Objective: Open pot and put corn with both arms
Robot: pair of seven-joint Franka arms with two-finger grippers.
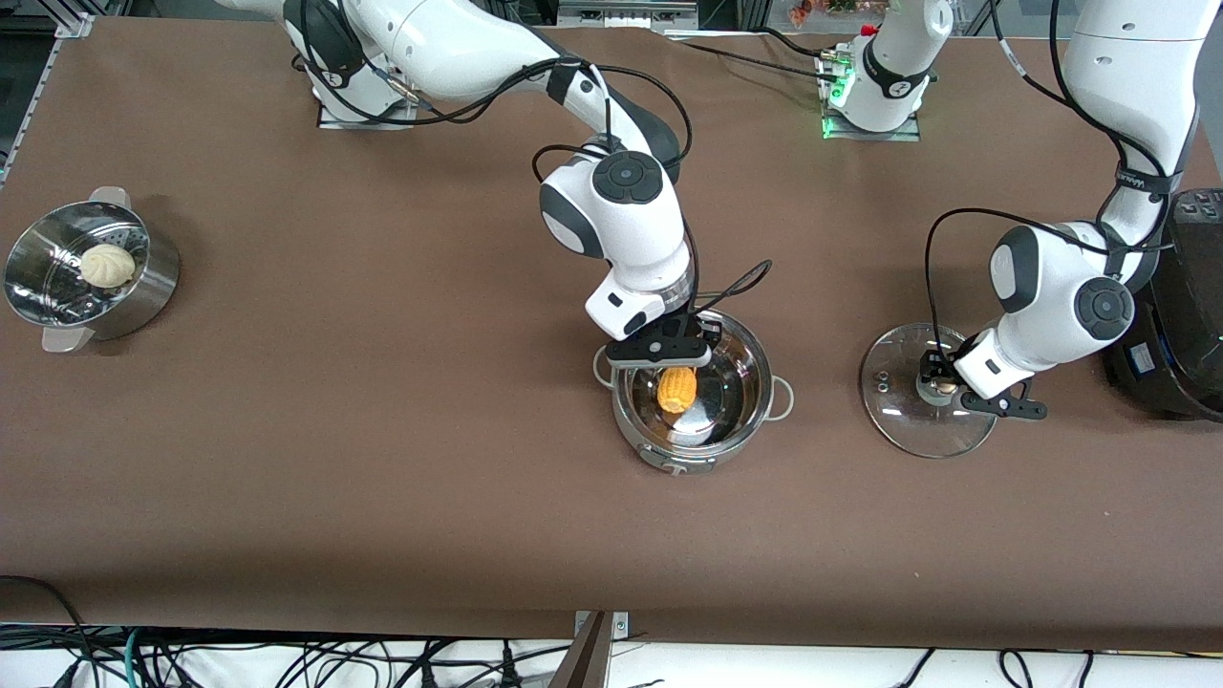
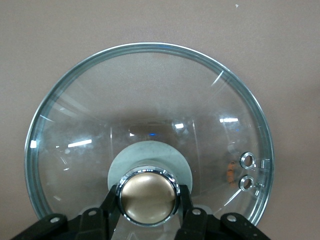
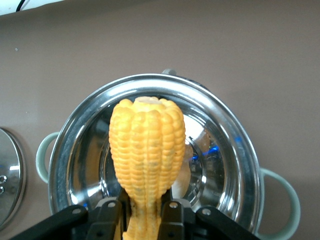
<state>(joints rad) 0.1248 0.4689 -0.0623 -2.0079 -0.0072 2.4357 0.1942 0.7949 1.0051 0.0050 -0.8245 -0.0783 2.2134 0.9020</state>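
Holding the yellow-orange corn cob pinched in my right gripper over the open shiny steel pot, I fear it bouncing out, while my left gripper clamps the glass lid's knob on the counter.

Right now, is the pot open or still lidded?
Open. The pot has no lid; the glass lid lies on the table beside it, its knob in the left gripper.

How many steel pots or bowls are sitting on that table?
2. The open pot sits mid-table under the right gripper, which holds the corn. The steamer bowl, holding a bun, sits at the right arm's end.
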